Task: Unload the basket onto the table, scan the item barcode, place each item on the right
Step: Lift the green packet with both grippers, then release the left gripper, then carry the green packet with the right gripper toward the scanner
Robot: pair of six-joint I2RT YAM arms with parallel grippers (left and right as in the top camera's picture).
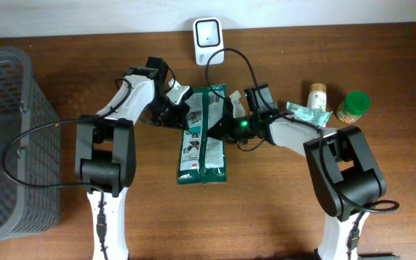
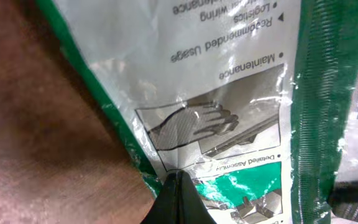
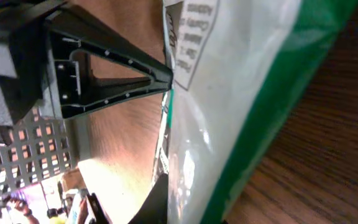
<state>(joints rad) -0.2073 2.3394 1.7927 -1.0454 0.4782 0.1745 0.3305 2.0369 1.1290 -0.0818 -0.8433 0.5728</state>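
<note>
Overhead. Shows the pouch [image 1: 202,137], flat, green and white, lying lengthwise mid-table [image 1: 266,202], its top end just below the white scanner [image 1: 208,32] at the far edge. Puts the left gripper [image 1: 185,115] on the upper left edge and the right gripper [image 1: 226,119] on the middle seam, both pressed together on film. Gives alone the surroundings: a wire basket [image 1: 6,130] far left, two jars [image 1: 317,95] and a small packet [image 1: 309,114] to the right, well apart from the pouch.

Left wrist. Fills with printed film, creased and glossy, with upside-down usage text. Shows the fingertips [image 2: 178,186] closed to a point, pinching the green border where it meets bare wood. Reveals the wrinkles and shine that the overhead view flattens out; shows no barcode.

Right wrist. Looks along the pouch on edge, with the left arm's finger touching the opposite border. Shows its own jaws only as a dark shape at the bottom, closed on the seam as far as can be told.

Handling, as a judgement: probably light, soft and floppy, slippery under the pads. Calls for holds on the sealed borders, both sides at once, kept taut, since slack film would sag and glare, hiding the code from the scanner.
</note>
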